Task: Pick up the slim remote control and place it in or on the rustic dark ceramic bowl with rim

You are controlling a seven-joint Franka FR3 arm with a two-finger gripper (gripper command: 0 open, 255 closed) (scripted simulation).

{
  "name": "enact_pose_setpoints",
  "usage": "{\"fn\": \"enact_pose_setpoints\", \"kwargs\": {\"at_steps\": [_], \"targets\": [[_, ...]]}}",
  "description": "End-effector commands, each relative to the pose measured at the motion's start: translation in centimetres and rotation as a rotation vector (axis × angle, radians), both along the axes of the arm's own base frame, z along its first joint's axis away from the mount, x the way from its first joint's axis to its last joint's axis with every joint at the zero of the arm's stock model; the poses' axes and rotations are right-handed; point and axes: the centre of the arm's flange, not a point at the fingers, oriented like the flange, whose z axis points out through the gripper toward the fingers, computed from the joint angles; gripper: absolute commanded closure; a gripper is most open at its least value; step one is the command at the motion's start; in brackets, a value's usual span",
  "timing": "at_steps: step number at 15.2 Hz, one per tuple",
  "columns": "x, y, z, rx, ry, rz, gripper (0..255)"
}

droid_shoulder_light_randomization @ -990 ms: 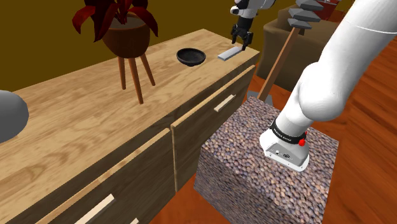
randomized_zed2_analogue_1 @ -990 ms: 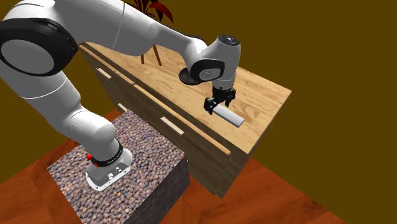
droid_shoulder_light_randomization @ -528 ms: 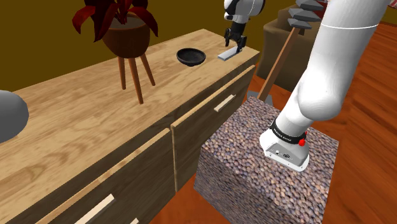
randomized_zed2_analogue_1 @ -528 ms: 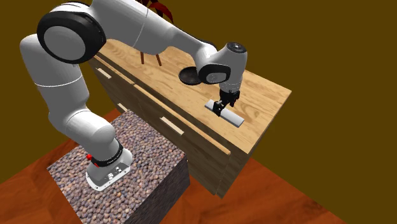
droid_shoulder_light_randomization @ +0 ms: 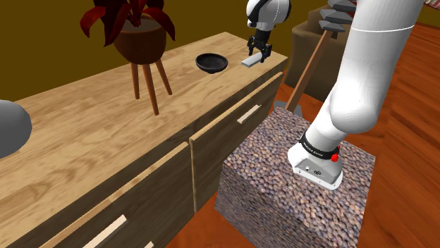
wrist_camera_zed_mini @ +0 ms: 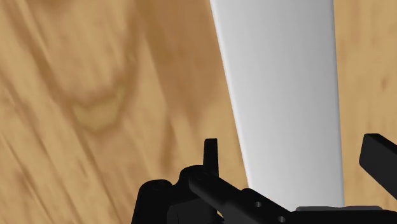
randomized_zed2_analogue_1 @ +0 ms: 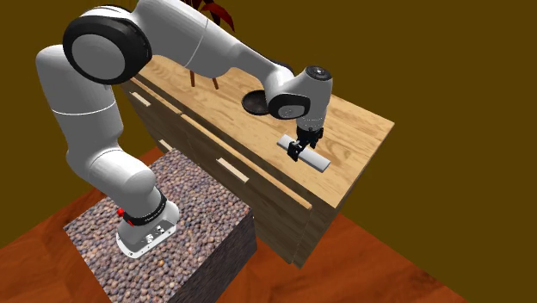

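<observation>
wrist view: your gripper (wrist_camera_zed_mini: 294, 159) is right over the remote (wrist_camera_zed_mini: 280, 83). fingers (wrist_camera_zed_mini: 210, 151) are spread wide, one on each side of its narrow width, and neither is touching it yet.
long axis: runs straight ahead through the gap, so closing would squeeze across the slim sides.
remote spot: flat on the cabinet top (droid_shoulder_light_randomization: 106, 120), near the end corner. the bowl (droid_shoulder_light_randomization: 211, 63) is close by, to the shoulder view's left.
vs a second ago: hand's come down lower and looks turned to line up with the remote.

Grey remote (wrist_camera_zed_mini: 280, 95) within spread end effector (wrist_camera_zed_mini: 294, 151)
</observation>
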Motion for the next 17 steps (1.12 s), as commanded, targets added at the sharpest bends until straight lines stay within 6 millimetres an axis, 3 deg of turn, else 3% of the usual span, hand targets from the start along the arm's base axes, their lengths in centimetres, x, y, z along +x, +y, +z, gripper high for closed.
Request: {"fn": "enact_pose_setpoints", "kwargs": {"at_steps": [1, 3, 4, 13, 17], "targets": [[0.0, 0.0, 0.0, 0.0, 0.0, 0.0, 0], [0.0, 0.0, 0.0, 0.0, 0.0, 0.0, 0], [0.0, 0.0, 0.0, 0.0, 0.0, 0.0, 255], [0.0, 0.0, 0.0, 0.0, 0.0, 0.0, 255], [0.0, 0.0, 2.1, 0.0, 0.0, 0.0, 255]]}}
